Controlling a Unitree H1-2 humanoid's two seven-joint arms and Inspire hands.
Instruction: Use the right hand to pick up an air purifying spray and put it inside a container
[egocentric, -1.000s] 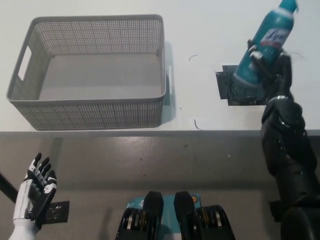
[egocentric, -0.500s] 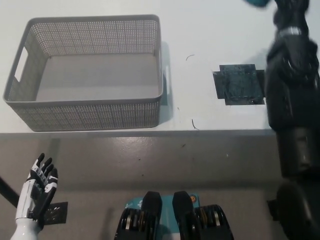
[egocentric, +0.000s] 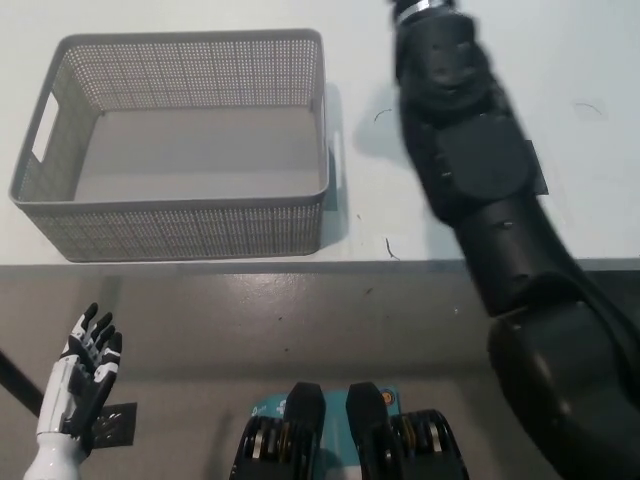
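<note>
A: Head view, looking steeply down: a grey perforated plastic basket (egocentric: 120, 232) with cut-out handles sits on the white table (egocentric: 590, 60), at its left part, close to the near edge. Nothing lies inside it; the bare floor of the basket shows.

B: And the black right arm (egocentric: 480, 190)?

A: It comes in from the bottom right and stretches diagonally up across the table, ending at the top edge of the picture, just right of the basket's far right corner. Only the wrist shows there. The right hand itself is cut off by the frame, so I cannot tell whether it is clenched, released, or grasping anything.

B: Where is the air purifying spray?

A: It does not show in this picture, neither on the table nor in the basket.

B: The other hand?

A: The white left hand (egocentric: 80, 375) hangs at the lower left, below the table edge, over the grey floor (egocentric: 300, 310). It holds nothing and its fingers are spread apart, pointing upward. A small dark patch (egocentric: 112, 424) lies on the floor just beside it.
</note>
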